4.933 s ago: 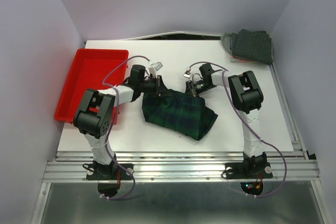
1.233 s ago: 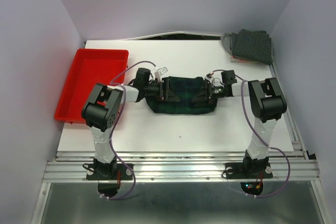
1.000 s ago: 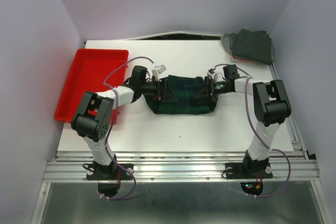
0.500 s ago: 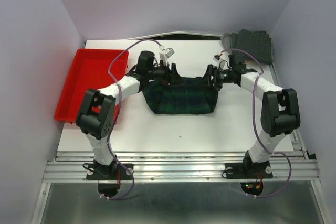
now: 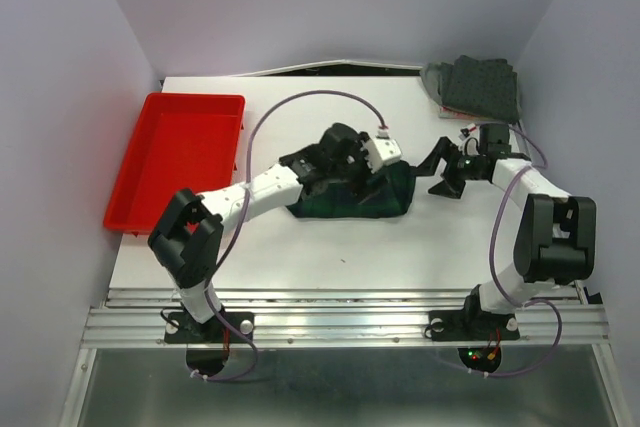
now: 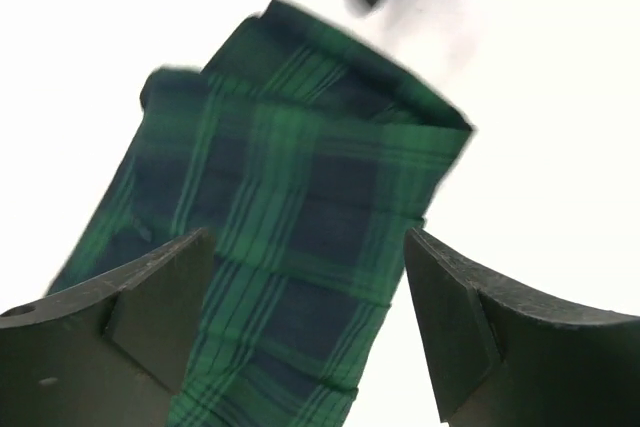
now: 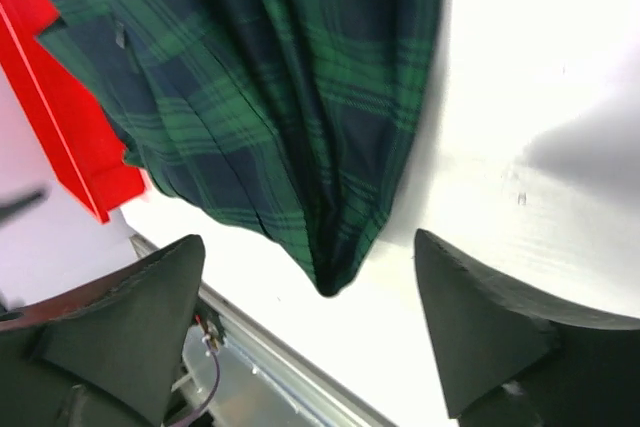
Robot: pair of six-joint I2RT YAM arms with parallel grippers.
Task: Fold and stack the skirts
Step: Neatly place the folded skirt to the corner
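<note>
The dark green-navy plaid skirt (image 5: pixel 345 202) lies folded in a low band mid-table. My left gripper (image 5: pixel 372 175) hovers over its right half, open, with plaid cloth (image 6: pixel 300 217) below the gap and nothing between the fingers (image 6: pixel 150 307). My right gripper (image 5: pixel 443 175) stands open just right of the skirt, off the cloth; its view shows the skirt's folded end (image 7: pixel 280 97). The charcoal dotted skirt (image 5: pixel 482 87) lies folded at the back right corner, a grey cloth edge (image 5: pixel 433 77) showing under it.
A red plastic tray (image 5: pixel 180 152) sits at the table's left edge, also seen in the right wrist view as the red tray (image 7: pixel 80 137). Walls close in on the left, right and back. The metal rail (image 5: pixel 340 312) runs along the near edge.
Both grippers have come off the plaid skirt's far edge. The left arm has swung right, over the skirt; the right gripper has drawn back to the right. The skirt lies flatter.
</note>
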